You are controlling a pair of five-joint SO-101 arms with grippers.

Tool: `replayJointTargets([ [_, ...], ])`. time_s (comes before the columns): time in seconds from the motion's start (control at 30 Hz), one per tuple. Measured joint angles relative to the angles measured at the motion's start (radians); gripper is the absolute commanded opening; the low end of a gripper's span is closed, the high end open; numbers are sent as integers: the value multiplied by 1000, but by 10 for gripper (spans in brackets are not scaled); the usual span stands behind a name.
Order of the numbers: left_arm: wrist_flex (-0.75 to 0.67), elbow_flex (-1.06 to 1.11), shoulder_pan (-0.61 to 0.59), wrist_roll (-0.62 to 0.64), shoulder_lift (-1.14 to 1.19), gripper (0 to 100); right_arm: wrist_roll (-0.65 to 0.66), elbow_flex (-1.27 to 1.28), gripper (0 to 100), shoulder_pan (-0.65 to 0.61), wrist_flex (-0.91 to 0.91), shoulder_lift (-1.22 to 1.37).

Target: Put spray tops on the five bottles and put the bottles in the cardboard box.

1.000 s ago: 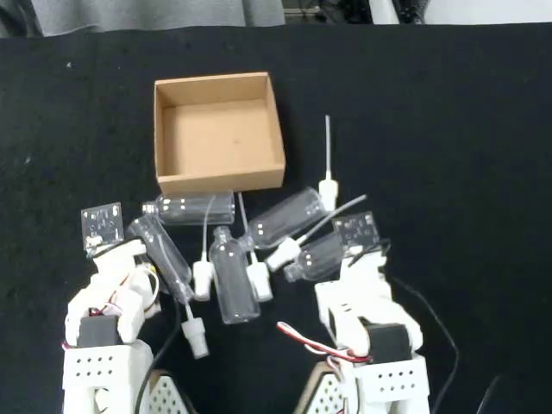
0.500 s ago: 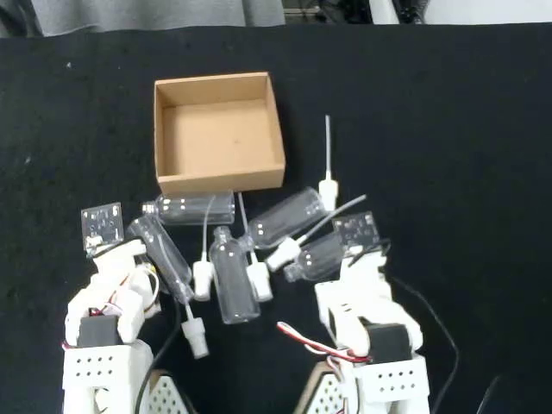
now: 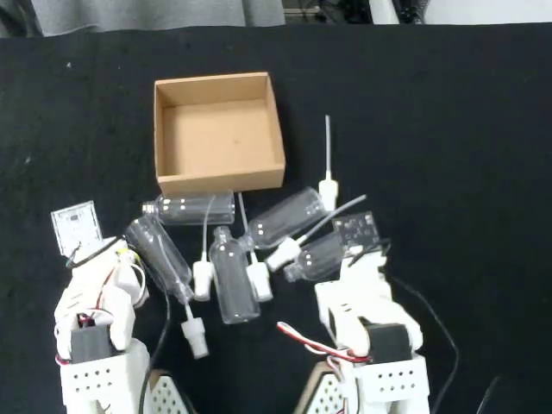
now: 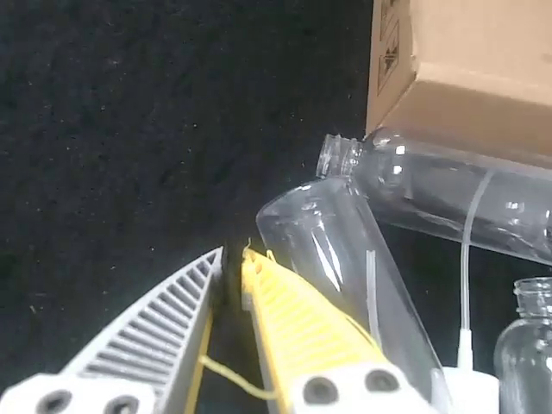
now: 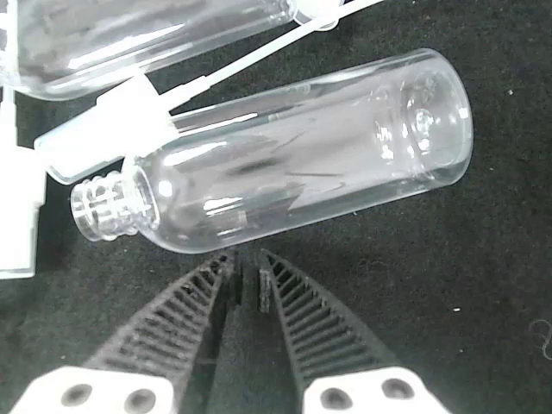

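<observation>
The open cardboard box (image 3: pixel 220 177) stands at the back left. Several clear bottles lie in front of it, among them one (image 3: pixel 190 209) along its wall, one (image 3: pixel 233 276) in the middle and one (image 3: pixel 289 216) to the right. A slanted bottle (image 3: pixel 159 254) has a spray top (image 3: pixel 195 334) at its neck, with the tube reaching inside. Loose white spray tops (image 3: pixel 203 276) (image 3: pixel 259 280) (image 3: pixel 328 188) lie among them. My left gripper (image 4: pixel 233 257) is shut and empty, beside the slanted bottle (image 4: pixel 336 250). My right gripper (image 5: pixel 246 259) is shut and empty, just short of an uncapped bottle (image 5: pixel 293 155).
Black cloth (image 3: pixel 448 129) covers the table, with free room to the right and far left. Both arm bases (image 3: pixel 95 371) (image 3: pixel 379 362) stand at the near edge. A red and white cable (image 3: pixel 302 338) lies by the right base.
The left arm has swung to the left, away from the slanted bottle. The right arm and the bottles have not moved.
</observation>
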Motion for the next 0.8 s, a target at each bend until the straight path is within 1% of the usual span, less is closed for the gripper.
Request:
replayJointTargets([
  [0.23,0,-55,2,-5,0,30,0,0,15,0,0,0],
  [0.3,0,-57,2,-57,0,30,0,0,15,0,0,0],
  [0.43,18,-57,2,-215,0,30,0,0,15,2,0,0],
  [0.6,127,-100,2,-242,0,30,0,0,15,120,0,0],
  [0.8,143,-103,2,-249,0,30,0,-54,17,327,3,0],
])
